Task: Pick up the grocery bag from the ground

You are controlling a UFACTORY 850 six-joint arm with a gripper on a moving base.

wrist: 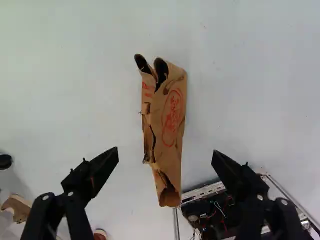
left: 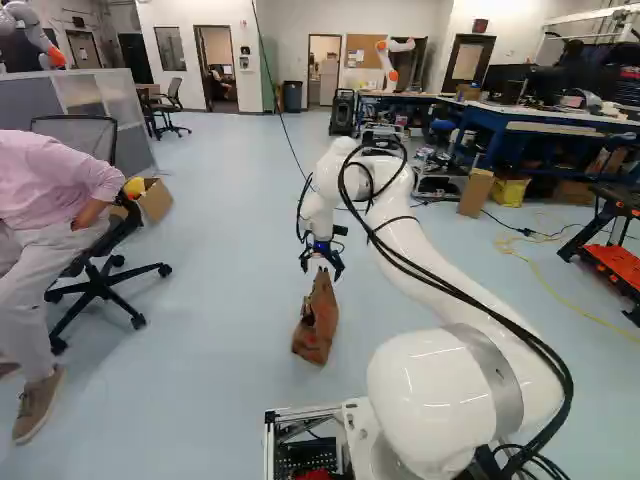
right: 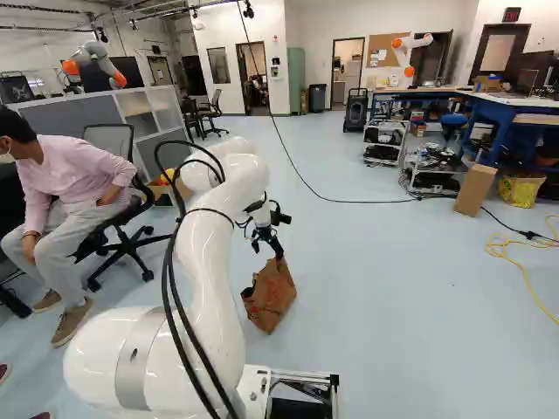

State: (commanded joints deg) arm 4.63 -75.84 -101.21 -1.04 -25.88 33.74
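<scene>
black two-fingered tool (left: 322,268): fingers spread wide, neither touching the bag
crumpled brown paper grocery bag with red print (wrist: 171,120): on the floor, below the tool, in line with the gap between its fingers
pale blue smooth floor (wrist: 75,100): under bag and tool

One grocery bag (wrist: 170,110), one yellow bag (right: 520,190), one black bin (right: 316,97), one cork board (right: 379,52), one green cabinet (right: 297,74).

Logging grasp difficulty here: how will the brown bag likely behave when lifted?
The brown bag is creased and papery, so it may crumple when pinched. Its narrow, caved-in shape suggests it is nearly empty and probably light.
</scene>
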